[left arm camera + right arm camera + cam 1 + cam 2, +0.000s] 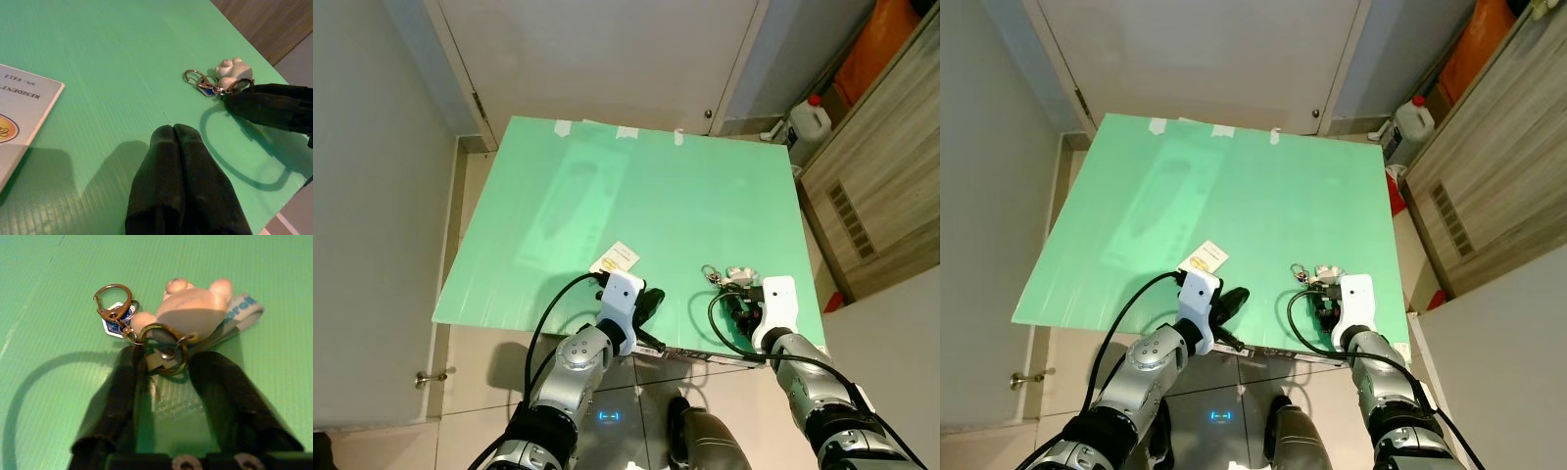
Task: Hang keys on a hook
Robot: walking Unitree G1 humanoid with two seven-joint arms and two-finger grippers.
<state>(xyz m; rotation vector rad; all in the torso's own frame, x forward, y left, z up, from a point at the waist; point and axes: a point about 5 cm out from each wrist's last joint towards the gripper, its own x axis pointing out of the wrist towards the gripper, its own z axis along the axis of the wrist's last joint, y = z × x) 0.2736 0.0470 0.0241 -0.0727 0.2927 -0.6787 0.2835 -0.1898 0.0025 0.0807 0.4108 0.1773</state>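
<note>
A green sheet (636, 196) lies on a table before a closed door (597, 59), taped along its far edge. At the left, a white card (615, 258) rests on the sheet; its print reads "RESIDENT" and something like "SN. 6411", beside a yellow round mark too partial to read. The left pincer (651, 302) sits just by the card's near side, well above the sheet, its two black fingers (181, 181) pressed together and holding nothing. Further right lie the keys (724, 275): a brass snap clasp, a small blue-and-white tag whose writing is too small to read, a round ring, a pale rubbery charm shaped like a paw, and a grey strap with blue lettering cut off after "oro". The right pincer (168, 382) is above the sheet at the keys, its fingers spread apart on either side of the ring and strap, tips touching or just beside the ring, not closed on it. At the far right, a white jug (810, 122) with a red cap stands by a wooden cabinet (881, 166).
</note>
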